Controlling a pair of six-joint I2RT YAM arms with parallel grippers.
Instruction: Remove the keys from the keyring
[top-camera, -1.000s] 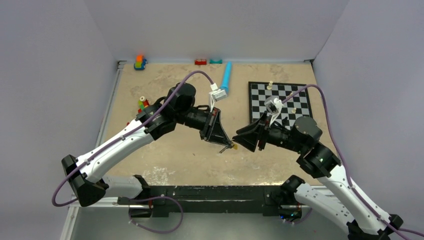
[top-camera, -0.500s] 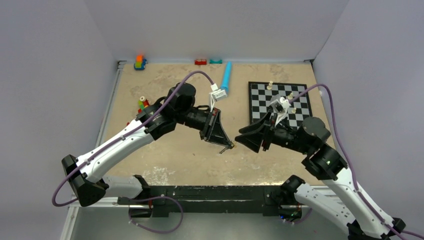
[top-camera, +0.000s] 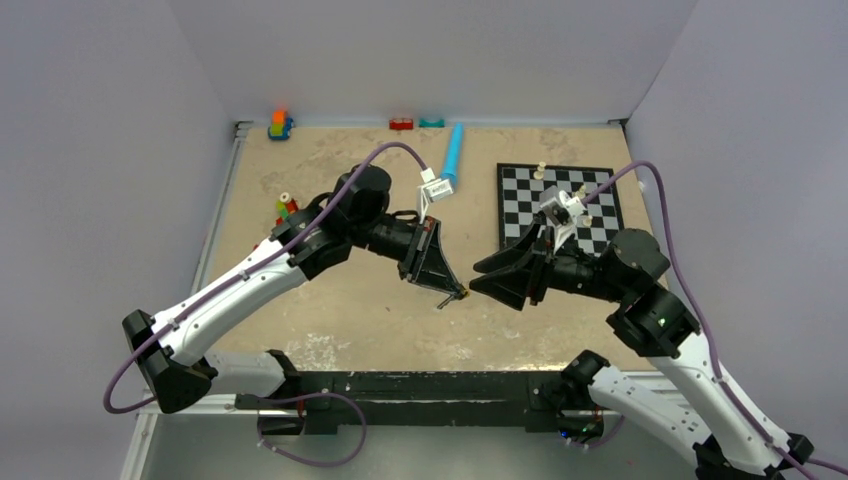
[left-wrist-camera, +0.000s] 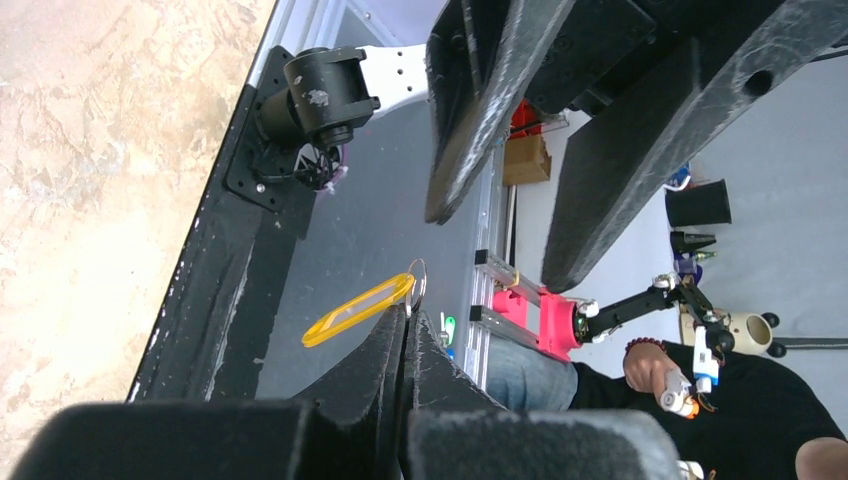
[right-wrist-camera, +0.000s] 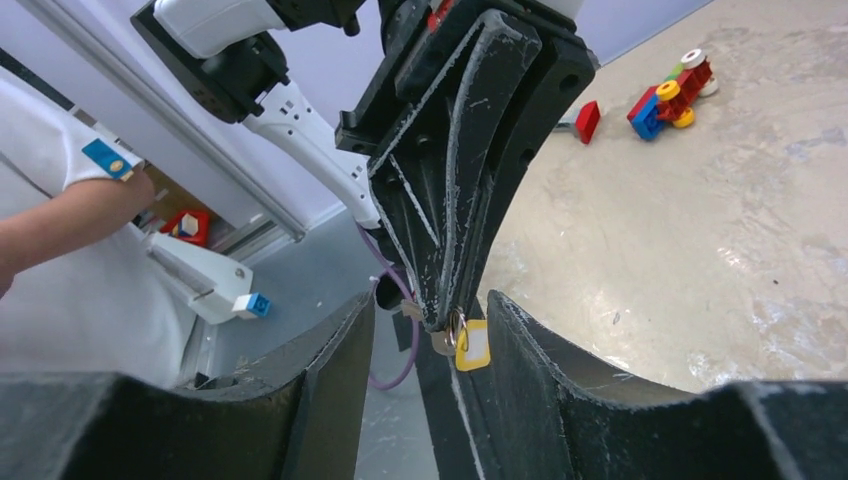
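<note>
The keyring (left-wrist-camera: 417, 274) hangs in the air over the middle of the worktop (top-camera: 360, 320), towards its near edge. It is pinched at the tips of my left gripper (left-wrist-camera: 406, 320), whose jaws are clenched on it. A yellow tag (left-wrist-camera: 358, 311) dangles from the ring. In the right wrist view I see 1 small dull key (right-wrist-camera: 437, 342) beside the tag; a 2nd I cannot make out. My right gripper (top-camera: 477, 283) faces the left one tip to tip, jaws parted and grasping nothing, clear of the ring. Further out, a chessboard (top-camera: 520, 190) with white pieces (top-camera: 541, 167) sits towards the far right corner, a blue tube (top-camera: 453, 150) lies near the far edge, and toy blocks (top-camera: 286, 208) sit by the left edge
</note>
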